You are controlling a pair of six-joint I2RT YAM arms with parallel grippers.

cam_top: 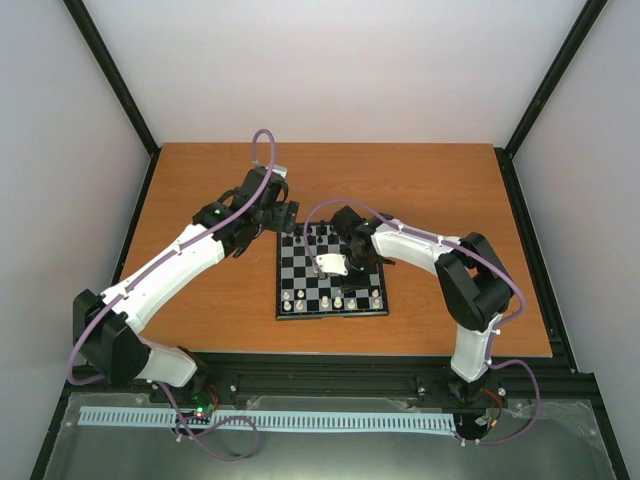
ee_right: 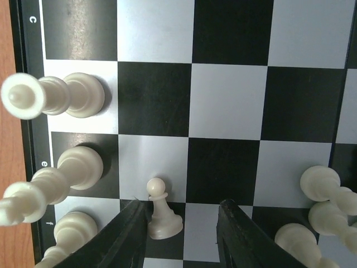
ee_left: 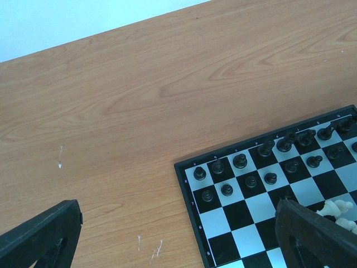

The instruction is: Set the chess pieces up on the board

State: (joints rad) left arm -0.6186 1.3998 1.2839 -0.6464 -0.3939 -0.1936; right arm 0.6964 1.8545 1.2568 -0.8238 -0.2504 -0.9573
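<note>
table [ee_left: 139, 111]: board [ee_left: 186, 192], maybe sixteen black pieces [ee_left: 240, 161]

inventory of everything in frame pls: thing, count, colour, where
board: one, black and pale checkered, mid-table between the arms
black chess pieces: many, exact count unclear, black, on the board's far rows
cream chess pieces: several, exact count unclear, cream, on the board's near rows
cream pawn: one, cream, lying on its side on a black square between the right claw's fingers
table: one, brown wood, under everything
walls: pale, black frame, around the table
cables: purple, running along both arms
arms: two, white with black joints, left and right
left claw: black, open, above the board's far corner
right claw: black, open, over the board around the pawn
</note>
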